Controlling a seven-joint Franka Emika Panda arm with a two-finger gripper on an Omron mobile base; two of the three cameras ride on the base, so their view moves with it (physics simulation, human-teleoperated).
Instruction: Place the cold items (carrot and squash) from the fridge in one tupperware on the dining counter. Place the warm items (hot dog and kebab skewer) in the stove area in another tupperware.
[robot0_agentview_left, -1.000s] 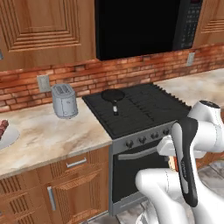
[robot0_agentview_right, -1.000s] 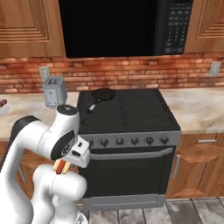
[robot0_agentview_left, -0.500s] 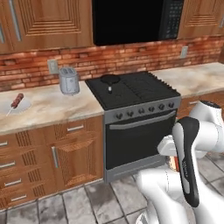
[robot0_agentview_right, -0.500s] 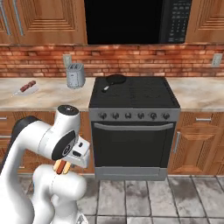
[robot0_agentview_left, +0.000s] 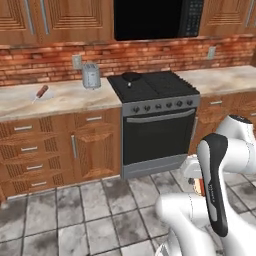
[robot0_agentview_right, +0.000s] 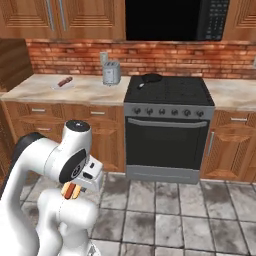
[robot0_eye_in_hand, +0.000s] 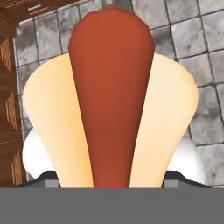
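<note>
Working left to right with the stove (robot0_agentview_right: 169, 100) as your landmark: well to its left on the counter (robot0_agentview_right: 35, 92) lies the kebab skewer (robot0_agentview_right: 64, 81), dark red, flat on a pale plate and not yet collected; you see it again in the left base view (robot0_agentview_left: 41, 92). Nearer the stove, just left of it against the brick wall, stands the toaster (robot0_agentview_right: 111, 73). A small black pan (robot0_agentview_right: 150, 78) sits on the stove's rear left burner. In front of the stove and low over the tiled floor, the gripper (robot0_agentview_right: 74, 186) holds the hot dog (robot0_eye_in_hand: 111, 105); the jaws stand fairly wide, pinching the bun across its sides, with the sausage running away from the palm down the middle. In the right base view the hot dog (robot0_agentview_right: 70, 190) hangs below the wrist, and in the left base view a sliver of it (robot0_agentview_left: 200, 186) peeks from behind the forearm. Judgement on handling: treat it as light and soft. The bun would likely crush or let the sausage slide out under a hard squeeze, so the hold across both bun halves near the middle looks sound to you. The skewer is probably stiff and thin; take it across the meat, not the stick. No tupperware is in sight from here.
</note>
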